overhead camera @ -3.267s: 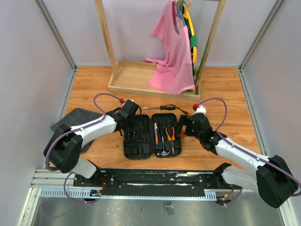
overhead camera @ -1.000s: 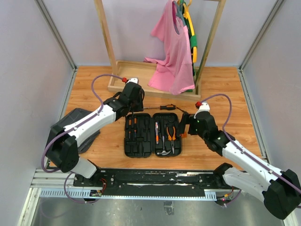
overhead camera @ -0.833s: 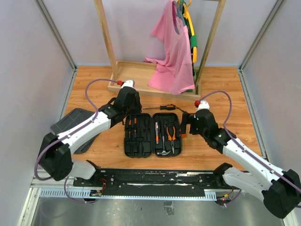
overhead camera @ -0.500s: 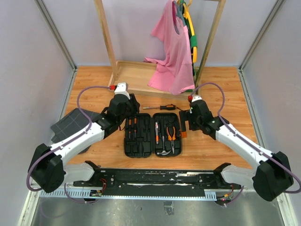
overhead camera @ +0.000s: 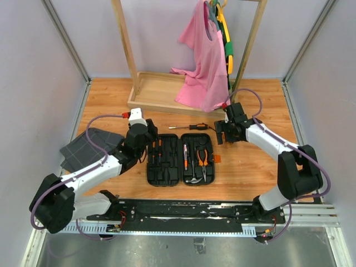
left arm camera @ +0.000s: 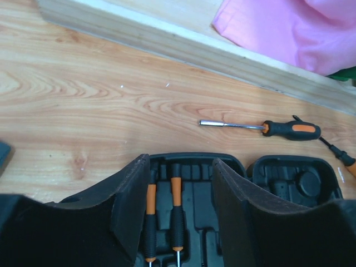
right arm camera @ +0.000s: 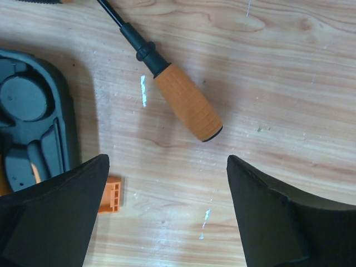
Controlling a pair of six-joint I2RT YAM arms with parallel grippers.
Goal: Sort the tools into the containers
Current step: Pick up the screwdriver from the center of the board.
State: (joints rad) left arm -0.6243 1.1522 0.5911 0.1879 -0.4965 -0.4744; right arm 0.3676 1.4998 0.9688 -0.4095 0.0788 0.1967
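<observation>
The black tool case point(overhead camera: 167, 177) lies open at the table's near middle. Its left half holds two orange-and-black screwdrivers point(left arm camera: 176, 214). Its right half holds pliers point(overhead camera: 201, 157) and a hammer point(overhead camera: 193, 177). My left gripper point(left arm camera: 181, 161) hovers open over the left half's far end, nothing between its fingers point(left arm camera: 130, 206). A black-handled screwdriver point(left arm camera: 292, 130) lies loose on the wood beyond the case point(left arm camera: 289, 175). My right gripper point(right arm camera: 167, 161) stands wide open just above an orange-handled screwdriver point(right arm camera: 186, 103), beside the case's orange latch point(right arm camera: 111, 194). Seen from above, the left gripper point(overhead camera: 147, 139) and right gripper point(overhead camera: 224, 136) flank the case.
A wooden clothes rack's base point(overhead camera: 161, 92) runs across the far side, with a pink shirt point(overhead camera: 203, 61) hanging down to it. Dark grey grid-patterned fabric point(overhead camera: 83, 147) lies at the left. Grey walls close in the left and right sides.
My left arm has risen and its jaws have widened. My right arm has swung toward the far side, over the orange-handled screwdriver.
</observation>
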